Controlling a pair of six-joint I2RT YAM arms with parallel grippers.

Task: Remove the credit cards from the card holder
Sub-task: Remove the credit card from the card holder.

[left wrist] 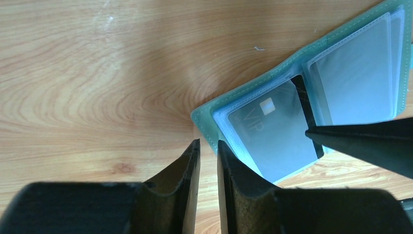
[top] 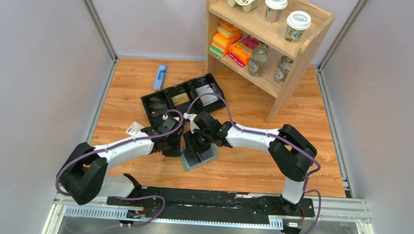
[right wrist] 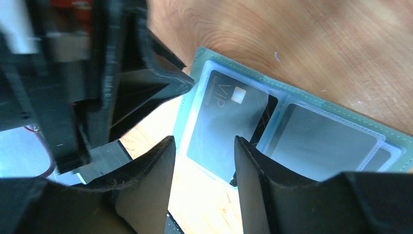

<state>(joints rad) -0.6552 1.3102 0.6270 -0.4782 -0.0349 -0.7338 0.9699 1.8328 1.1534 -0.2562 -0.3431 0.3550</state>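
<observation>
While the grey-green card holder (top: 199,162) lies opened flat on the wooden counter (top: 255,161), close in front of the arms' bases, both hands bend over it. A dark card marked VIP (right wrist: 229,122) sits in a clear sleeve on one panel, only a strip of its edge bare toward the fold. What looks like a second, grey card (right wrist: 321,144) fills the sleeve beside it.

The VIP card is still in its sleeve, so the work appears to be at its extraction.

The right hand (right wrist: 204,145) hangs over the VIP sleeve, its fingers moderately apart with nothing between them. Whether the tips touch the plastic cannot be told.

The left hand (left wrist: 208,142) has its fingers drawn to a narrow slit, empty, the tips just beside the holder's corner on the VIP side. From the right wrist it seems to bear on that corner, though contact is unclear.

The next move likely calls for the right hand to catch the card's bare edge and slide it along the sleeve, while the left pins the cover so the holder does not drag.

Both forearms angle inward from either side, wrists tipped down. A black tray (top: 182,101) sits just behind them, and a wooden shelf (top: 302,52) stands at the far right.
</observation>
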